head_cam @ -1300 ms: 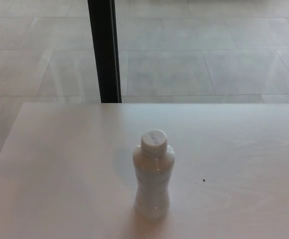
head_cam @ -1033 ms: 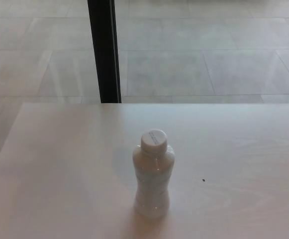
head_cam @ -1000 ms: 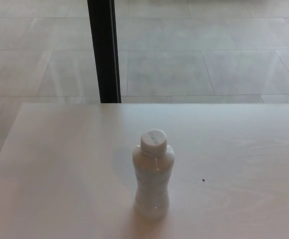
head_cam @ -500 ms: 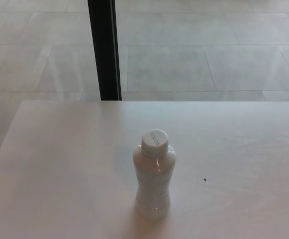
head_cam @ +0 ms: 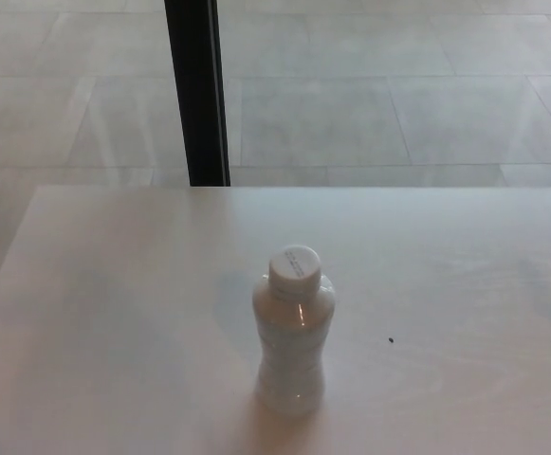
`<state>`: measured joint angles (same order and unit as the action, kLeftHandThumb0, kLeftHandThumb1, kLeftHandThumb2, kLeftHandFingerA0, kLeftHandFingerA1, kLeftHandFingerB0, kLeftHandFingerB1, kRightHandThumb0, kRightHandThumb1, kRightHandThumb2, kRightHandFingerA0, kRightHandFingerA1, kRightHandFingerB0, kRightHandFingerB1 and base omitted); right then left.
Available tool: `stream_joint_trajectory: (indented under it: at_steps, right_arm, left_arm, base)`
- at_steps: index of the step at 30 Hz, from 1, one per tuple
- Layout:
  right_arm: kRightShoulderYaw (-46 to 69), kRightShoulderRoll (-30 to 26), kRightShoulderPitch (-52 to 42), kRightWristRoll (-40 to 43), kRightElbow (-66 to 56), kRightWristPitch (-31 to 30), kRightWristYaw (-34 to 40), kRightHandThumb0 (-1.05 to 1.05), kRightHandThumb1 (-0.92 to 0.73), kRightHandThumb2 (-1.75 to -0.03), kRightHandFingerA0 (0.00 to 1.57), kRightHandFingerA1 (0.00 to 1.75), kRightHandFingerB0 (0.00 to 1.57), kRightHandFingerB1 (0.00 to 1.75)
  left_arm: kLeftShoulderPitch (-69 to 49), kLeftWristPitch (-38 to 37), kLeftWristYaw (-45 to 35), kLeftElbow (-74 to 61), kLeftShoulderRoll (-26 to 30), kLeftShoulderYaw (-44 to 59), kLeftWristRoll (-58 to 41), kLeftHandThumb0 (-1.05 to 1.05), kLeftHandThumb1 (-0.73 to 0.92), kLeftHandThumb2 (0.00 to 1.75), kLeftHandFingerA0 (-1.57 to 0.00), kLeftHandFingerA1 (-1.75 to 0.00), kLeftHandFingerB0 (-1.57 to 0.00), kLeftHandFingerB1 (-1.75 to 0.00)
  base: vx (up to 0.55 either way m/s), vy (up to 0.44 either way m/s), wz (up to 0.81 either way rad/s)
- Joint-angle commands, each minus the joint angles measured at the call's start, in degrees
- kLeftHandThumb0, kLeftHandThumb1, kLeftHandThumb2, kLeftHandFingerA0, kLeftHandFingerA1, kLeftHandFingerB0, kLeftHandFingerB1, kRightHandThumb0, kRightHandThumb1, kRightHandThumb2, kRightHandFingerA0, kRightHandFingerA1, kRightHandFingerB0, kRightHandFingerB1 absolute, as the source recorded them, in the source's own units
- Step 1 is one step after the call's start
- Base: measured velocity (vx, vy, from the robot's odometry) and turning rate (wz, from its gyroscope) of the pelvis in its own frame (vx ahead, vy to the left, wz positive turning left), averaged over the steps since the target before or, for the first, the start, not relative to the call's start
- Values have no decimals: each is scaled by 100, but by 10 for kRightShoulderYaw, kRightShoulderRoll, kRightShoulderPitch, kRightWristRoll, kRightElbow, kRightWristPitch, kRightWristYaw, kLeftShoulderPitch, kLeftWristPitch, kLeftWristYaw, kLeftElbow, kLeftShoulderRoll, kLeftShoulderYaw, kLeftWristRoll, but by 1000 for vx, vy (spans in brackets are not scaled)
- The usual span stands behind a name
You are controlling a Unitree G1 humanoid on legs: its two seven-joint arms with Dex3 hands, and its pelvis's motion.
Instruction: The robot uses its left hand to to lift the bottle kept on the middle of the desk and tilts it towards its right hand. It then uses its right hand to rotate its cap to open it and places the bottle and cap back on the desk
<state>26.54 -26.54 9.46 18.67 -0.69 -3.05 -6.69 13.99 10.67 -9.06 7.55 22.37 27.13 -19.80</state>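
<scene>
One bottle (head_cam: 293, 346) stands on the desk (head_cam: 114, 313), and it is the only container here. Its body is pale and translucent, narrowed at the waist and wider at the shoulder and base; whether it holds liquid cannot be told from its milky look. A white cap (head_cam: 294, 266) sits on its neck, closed, with faint print on the top that is too small to read.

The bottle is upright, its long axis vertical, cap pointing up toward the camera and base resting flat on the desk. It shows no lean to either side.

Taking the bottle as the landmark: a tiny dark speck (head_cam: 391, 339) lies on the desk to its right, apart from it. The desk's far edge runs across behind the bottle, and the desk's left edge slants away well to the bottle's left. Beyond that far edge, behind and to the left of the bottle, a black vertical post (head_cam: 196, 90) rises over a pale tiled floor (head_cam: 398, 85).

Neither the left hand nor the right hand shows in the head view, so their fingers cannot be judged. Nothing touches the bottle.
</scene>
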Motion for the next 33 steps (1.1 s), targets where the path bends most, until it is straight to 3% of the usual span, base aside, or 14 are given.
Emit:
stream_joint_trajectory:
  at_steps: [1, 2, 3, 7, 8, 12, 20, 21, 24, 25, 26, 31, 32, 33]
  right_arm:
    - [-77, 43, 35, 20, -92, -112, 19, -36, -50, -111, 3, 51, 0, 49]
    - [-79, 45, 36, 19, -93, -114, 19, -36, -50, -111, 3, 51, 0, 49]
    - [-86, 55, 40, 15, -91, -121, 26, -79, -90, -68, 24, 41, 18, 27]
    - [-100, 72, 42, 13, -80, -120, 14, -79, -89, -67, 23, 42, 17, 27]
    - [-106, 79, 45, 10, -70, -117, 12, -78, -88, -67, 26, 44, 19, 28]
    - [-126, 89, 56, -6, -61, -130, 15, -78, -88, -67, 29, 43, 20, 28]
    - [-142, 111, 60, -18, -54, -141, 23, -79, -87, -66, 36, 43, 29, 30]
    - [-142, 117, 57, -14, -57, -147, 25, -85, -75, -75, 36, 46, 28, 34]
    - [-145, 124, 57, -12, -53, -148, 22, -79, -86, -66, 35, 43, 28, 30]
    - [-148, 129, 57, -14, -48, -144, 20, -80, -68, -104, 28, 54, 18, 44]
    - [-147, 132, 58, -13, -47, -142, 20, -81, -86, -66, 34, 45, 24, 30]
    - [-151, 137, 58, -20, -37, -131, 15, -78, -86, -66, 35, 47, 29, 32]
    - [-153, 138, 58, -21, -36, -131, 14, -77, -86, -66, 35, 47, 28, 32]
    - [-157, 139, 57, -24, -34, -132, 13, -77, -87, -67, 35, 47, 28, 32]
  left_arm:
    - [42, 90, 40, -75, -39, -62, -5, -95, 68, 109, 0, -25, -8, -14]
    - [43, 93, 42, -77, -41, -63, -3, -95, 68, 109, 0, -25, -8, -14]
    - [45, 100, 41, -82, -46, -73, -2, -81, 80, 75, 0, -11, 0, -19]
    - [49, 116, 38, -84, -75, -72, -35, -77, 81, 65, 0, -11, 0, -14]
    - [47, 112, 36, -81, -81, -80, -27, -93, 68, 104, 0, -26, 0, -13]
    - [49, 121, 36, -72, -107, -80, -38, -76, 62, 101, 0, -37, 0, -27]
    - [39, 90, 21, -31, -119, -126, 1, -79, 63, 101, 0, -35, -2, -29]
    - [34, 85, 20, -29, -124, -131, 0, -80, 64, 102, 0, -34, -1, -28]
    - [30, 73, 7, -22, -133, -139, -5, -79, 64, 101, 0, -32, 0, -27]
    - [34, 73, 1, -9, -126, -158, 13, -83, 64, 102, 0, -31, 0, -22]
    - [36, 79, 8, -11, -133, -161, 10, -81, 61, 99, 0, -32, 0, -23]
    - [37, 81, -13, 5, -126, -206, 31, -92, 61, 99, 0, -17, 0, -10]
    - [37, 75, -20, 10, -129, -213, 29, -76, 69, 62, 0, -16, 0, -19]
    - [34, 81, -21, 13, -141, -211, 17, -89, 51, 90, 0, -16, 0, -6]
  base:
    - [0, 0, 0]
    - [0, 0, 0]
    - [0, 0, 0]
    - [0, 0, 0]
    - [0, 0, 0]
    - [0, 0, 0]
    - [0, 0, 0]
    - [0, 0, 0]
    - [0, 0, 0]
    - [0, 0, 0]
    - [0, 0, 0]
    - [0, 0, 0]
    - [0, 0, 0]
    - [0, 0, 0]
